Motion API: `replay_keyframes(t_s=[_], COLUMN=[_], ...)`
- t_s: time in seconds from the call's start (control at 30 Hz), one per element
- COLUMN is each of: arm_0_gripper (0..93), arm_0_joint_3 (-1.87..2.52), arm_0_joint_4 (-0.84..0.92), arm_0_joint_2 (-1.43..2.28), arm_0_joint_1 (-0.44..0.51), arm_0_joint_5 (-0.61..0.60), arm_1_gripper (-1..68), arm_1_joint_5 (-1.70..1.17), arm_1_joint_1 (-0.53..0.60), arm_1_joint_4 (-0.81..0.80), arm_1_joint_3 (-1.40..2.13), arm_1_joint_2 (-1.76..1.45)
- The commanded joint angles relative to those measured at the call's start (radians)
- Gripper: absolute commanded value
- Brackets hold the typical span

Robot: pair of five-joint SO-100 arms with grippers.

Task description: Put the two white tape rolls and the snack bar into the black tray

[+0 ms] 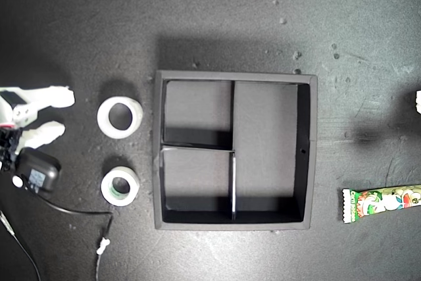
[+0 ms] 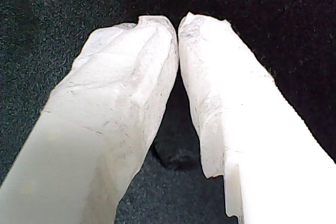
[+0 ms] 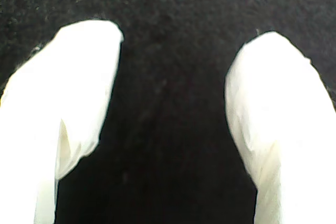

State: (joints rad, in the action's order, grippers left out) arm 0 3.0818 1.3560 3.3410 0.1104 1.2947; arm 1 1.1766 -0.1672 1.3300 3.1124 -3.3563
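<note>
The black tray (image 1: pixel 225 75) sits in the middle of the exterior view, its three compartments empty. To its left lie the two white tape rolls: the plain larger one (image 1: pixel 120 116) and, nearer the camera, the smaller one with a greenish core (image 1: pixel 120 185). The snack bar (image 1: pixel 381 203) lies at the exterior view's right, partly cut off by the edge. My first gripper (image 2: pixel 177 24) is shut over bare black mat with nothing in it. My second gripper (image 3: pixel 184 35) is open over bare mat. An arm's gripper (image 1: pixel 64 114) at the exterior view's left has its fingers spread, just left of the larger roll.
A black camera block (image 1: pixel 38 172) with a thin cable (image 1: pixel 79 212) hangs off the arm at the exterior view's left, close to the smaller roll. A sliver of white (image 1: pixel 418 100) shows at the exterior view's right edge. Black mat covers the whole surface.
</note>
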Motion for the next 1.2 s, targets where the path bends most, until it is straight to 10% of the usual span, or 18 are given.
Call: replay_keyframes(t_s=[0.0, 0.47, 0.77, 0.87, 1.17], arm_0_gripper=[15.8, 16.7, 19.2, 3.5, 0.3], arm_0_joint_3=[0.057, 0.057, 0.057, 0.057, -0.021], arm_0_joint_4=[0.037, 0.034, -0.124, -0.110, -0.437], arm_0_joint_2=[0.046, 0.046, 0.046, 0.046, 0.041], arm_0_joint_1=[0.009, -0.005, -0.029, -0.012, 0.091], arm_0_joint_5=[-0.002, 0.324, 0.186, 0.302, -0.140], arm_1_gripper=[0.5, 0.5, 0.8, -0.1, -0.2], arm_1_joint_5=[-0.160, -0.057, 0.250, 0.176, -0.360], arm_1_joint_1=[0.000, -0.063, -0.084, -0.087, 0.106], arm_1_joint_4=[0.009, 0.006, -0.023, -0.072, -0.442], arm_1_joint_3=[0.012, 0.012, 0.012, 0.012, 0.012], arm_1_joint_2=[0.006, 0.006, 0.006, 0.006, 0.006])
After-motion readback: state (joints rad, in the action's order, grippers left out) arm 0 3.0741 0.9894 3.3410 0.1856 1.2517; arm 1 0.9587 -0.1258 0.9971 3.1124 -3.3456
